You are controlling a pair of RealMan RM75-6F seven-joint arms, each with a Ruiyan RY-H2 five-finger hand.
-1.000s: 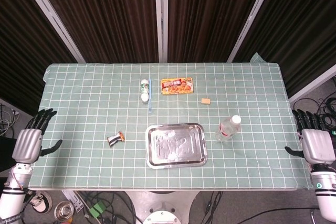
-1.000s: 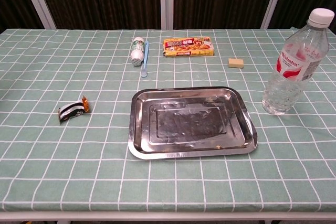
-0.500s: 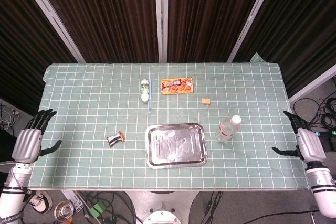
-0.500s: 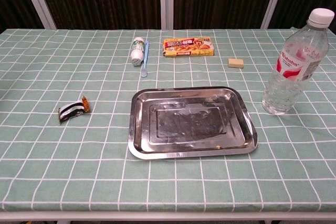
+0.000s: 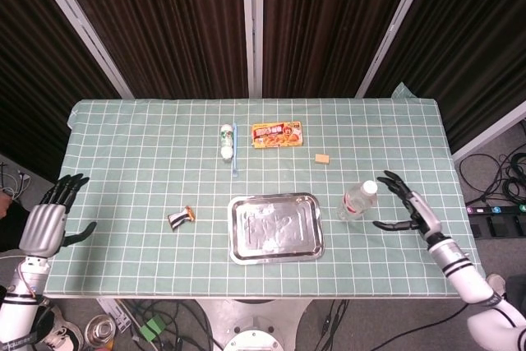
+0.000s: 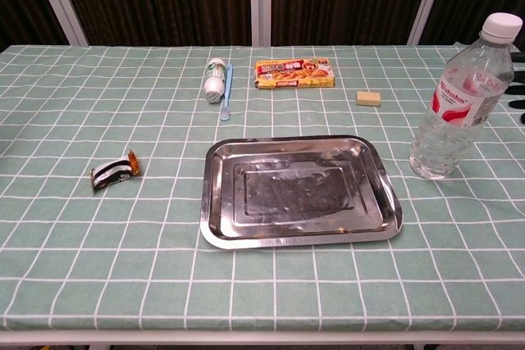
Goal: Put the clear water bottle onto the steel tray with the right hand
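The clear water bottle (image 5: 357, 201) (image 6: 459, 97), white-capped with a red label, stands upright on the green checked cloth just right of the steel tray (image 5: 276, 228) (image 6: 300, 190). My right hand (image 5: 408, 207) hovers over the table a short way right of the bottle, fingers spread toward it, holding nothing and not touching it. Only its fingertips (image 6: 518, 92) show at the right edge of the chest view. My left hand (image 5: 47, 223) hangs open beyond the table's left edge, far from everything.
A small black and orange wrapper (image 5: 181, 217) (image 6: 114, 170) lies left of the tray. At the back are a white tube with a blue toothbrush (image 5: 227, 143) (image 6: 218, 79), an orange food box (image 5: 276, 134) (image 6: 294, 73) and a tan block (image 5: 322, 158) (image 6: 369, 98).
My right hand has swung in from beyond the table's right edge to just right of the bottle. The left hand has barely shifted. Bottle and tray have not moved.
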